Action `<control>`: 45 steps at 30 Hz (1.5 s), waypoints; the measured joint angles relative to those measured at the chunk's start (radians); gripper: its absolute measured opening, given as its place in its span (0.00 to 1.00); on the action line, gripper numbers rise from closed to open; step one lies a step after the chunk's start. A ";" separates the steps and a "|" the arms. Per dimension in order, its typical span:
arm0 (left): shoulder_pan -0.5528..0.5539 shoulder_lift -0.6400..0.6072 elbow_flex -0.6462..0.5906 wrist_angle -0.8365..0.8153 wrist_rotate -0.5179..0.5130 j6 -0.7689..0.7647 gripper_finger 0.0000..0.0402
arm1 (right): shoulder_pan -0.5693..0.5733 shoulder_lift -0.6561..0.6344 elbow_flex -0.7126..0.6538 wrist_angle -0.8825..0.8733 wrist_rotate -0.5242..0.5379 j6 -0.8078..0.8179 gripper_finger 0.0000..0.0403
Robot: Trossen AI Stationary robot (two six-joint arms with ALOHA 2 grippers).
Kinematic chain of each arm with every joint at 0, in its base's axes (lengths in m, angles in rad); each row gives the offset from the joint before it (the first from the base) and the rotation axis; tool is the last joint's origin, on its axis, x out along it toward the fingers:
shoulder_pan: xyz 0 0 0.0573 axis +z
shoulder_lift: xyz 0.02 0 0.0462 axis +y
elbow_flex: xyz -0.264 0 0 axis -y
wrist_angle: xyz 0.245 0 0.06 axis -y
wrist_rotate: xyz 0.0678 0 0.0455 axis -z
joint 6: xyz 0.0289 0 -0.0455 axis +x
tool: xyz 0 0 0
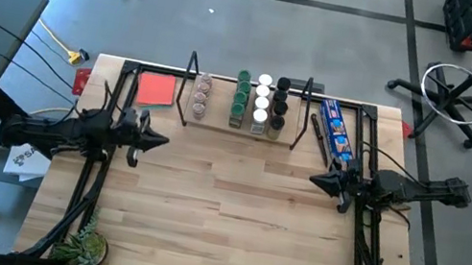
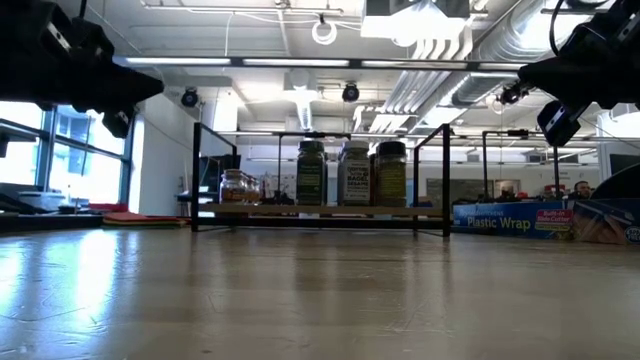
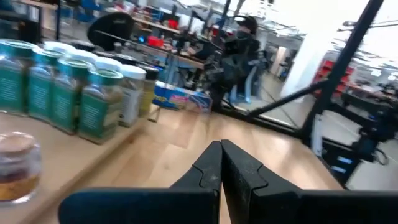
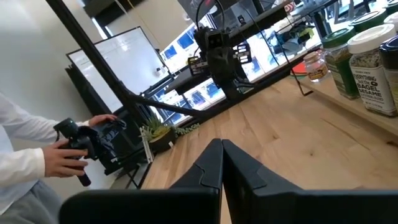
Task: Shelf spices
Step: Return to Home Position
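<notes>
The shelf is being seen at twelve o'clock on the table, close to the far edge. The spices are being carried on its board in rows. The clear jars with brownish contents are sitting toward the nine o'clock end. Green-lidded, white-lidded and black-lidded columns are standing side by side toward three o'clock.

The left gripper is being held above the table at nine o'clock, well apart from the shelf, its fingers pressed together on nothing. The right gripper is being held at three o'clock, likewise closed and empty.

A red card is lying at eleven o'clock, a blue packet at one o'clock and a potted plant at seven o'clock. In the right wrist view, a dark device is being gripped by a person's hand beyond the table.
</notes>
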 joint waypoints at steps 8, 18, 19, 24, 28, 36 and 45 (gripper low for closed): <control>-0.037 -0.002 0.000 -0.001 -0.025 -0.157 0.00 | 0.000 0.000 0.000 -0.002 -0.008 0.000 0.00; -0.073 -0.002 0.000 -0.001 -0.016 0.076 0.00 | 0.000 0.000 0.000 -0.002 -0.009 0.000 0.00; -0.073 -0.002 0.000 -0.001 -0.013 0.093 0.00 | 0.000 0.000 0.000 -0.002 -0.009 0.000 0.00; -0.073 -0.002 0.000 -0.003 -0.003 0.103 0.00 | 0.000 0.000 0.000 -0.003 -0.009 0.000 0.00; -0.065 -0.002 0.000 -0.003 0.000 0.104 0.00 | 0.000 0.000 0.000 -0.003 -0.009 0.000 0.00; -0.065 -0.002 0.000 -0.003 0.000 0.104 0.00 | 0.000 0.000 0.000 -0.003 -0.009 0.000 0.00; -0.065 -0.002 -0.001 -0.003 0.001 0.104 0.00 | -0.032 0.009 0.001 -0.003 -0.024 -0.398 0.00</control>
